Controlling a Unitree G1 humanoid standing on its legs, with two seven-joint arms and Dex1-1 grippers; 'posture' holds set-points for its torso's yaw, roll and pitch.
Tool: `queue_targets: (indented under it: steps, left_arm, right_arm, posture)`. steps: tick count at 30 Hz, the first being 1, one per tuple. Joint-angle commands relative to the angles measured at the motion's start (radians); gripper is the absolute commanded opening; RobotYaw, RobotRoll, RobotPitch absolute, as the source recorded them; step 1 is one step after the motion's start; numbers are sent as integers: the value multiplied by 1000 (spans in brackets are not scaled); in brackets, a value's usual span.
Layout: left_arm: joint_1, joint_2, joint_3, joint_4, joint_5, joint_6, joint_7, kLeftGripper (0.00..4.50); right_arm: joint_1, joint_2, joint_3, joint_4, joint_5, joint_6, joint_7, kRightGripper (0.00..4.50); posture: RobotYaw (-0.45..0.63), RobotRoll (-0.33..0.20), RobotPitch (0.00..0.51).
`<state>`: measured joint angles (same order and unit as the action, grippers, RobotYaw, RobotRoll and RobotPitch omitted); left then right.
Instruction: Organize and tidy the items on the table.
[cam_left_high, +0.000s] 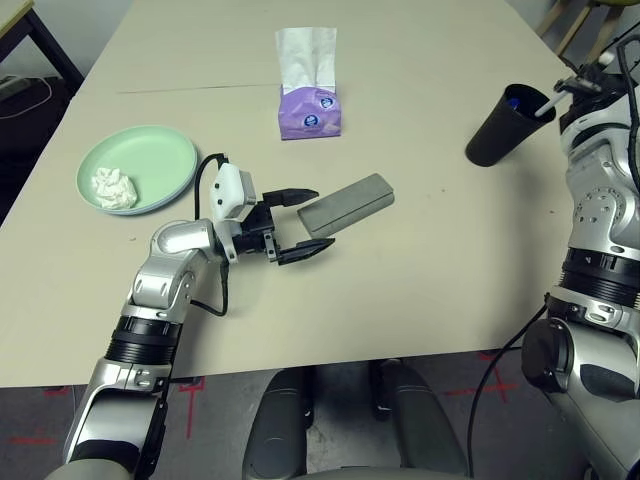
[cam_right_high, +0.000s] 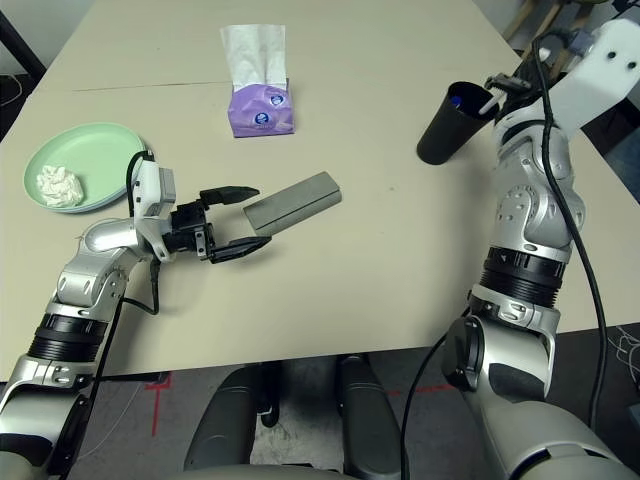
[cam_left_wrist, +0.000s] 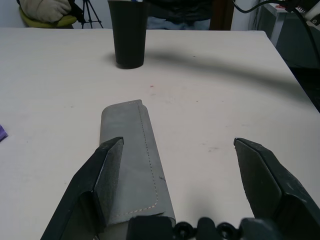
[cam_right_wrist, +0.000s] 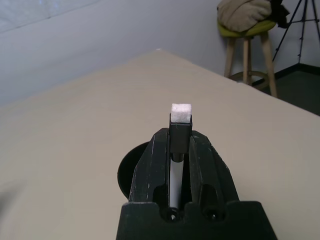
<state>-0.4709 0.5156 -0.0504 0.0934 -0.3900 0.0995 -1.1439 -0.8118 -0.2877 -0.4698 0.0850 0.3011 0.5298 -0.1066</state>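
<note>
Holding my right gripper (cam_right_wrist: 180, 145) clamped on the white marker pen (cam_right_wrist: 180, 114) above the black cup (cam_left_high: 505, 126) at upper right, I judge the next move is lowering it in, while my left gripper (cam_left_high: 300, 222) gapes wide around the glasses case (cam_left_high: 347, 205) at centre.

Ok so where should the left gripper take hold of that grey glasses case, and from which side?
Probably at the near end of the glasses case, coming in level from the robot's left along its length, as the left gripper is already lined up. The case lies flat and narrow, so the open fingers can close across its width.
</note>
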Motion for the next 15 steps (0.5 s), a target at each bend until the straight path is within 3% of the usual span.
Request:
queue_targets:
  steps: [1, 10, 15]
  left_arm:
    - [24, -3, -19, -25, 9, 5, 0, 4500]
    - [32, -1, -15, -35, 8, 9, 9, 4500]
    - [32, 1, -13, -34, 7, 9, 13, 4500]
  right_arm:
    - [-15, -11, 16, 25, 16, 13, 13, 418]
    - [-51, -41, 55, 84, -1, 15, 10, 418]
    - [-46, -59, 71, 90, -1, 35, 15, 2181]
  posture:
    - [64, 0, 211]
    - [73, 0, 212]
    - [71, 0, 210]
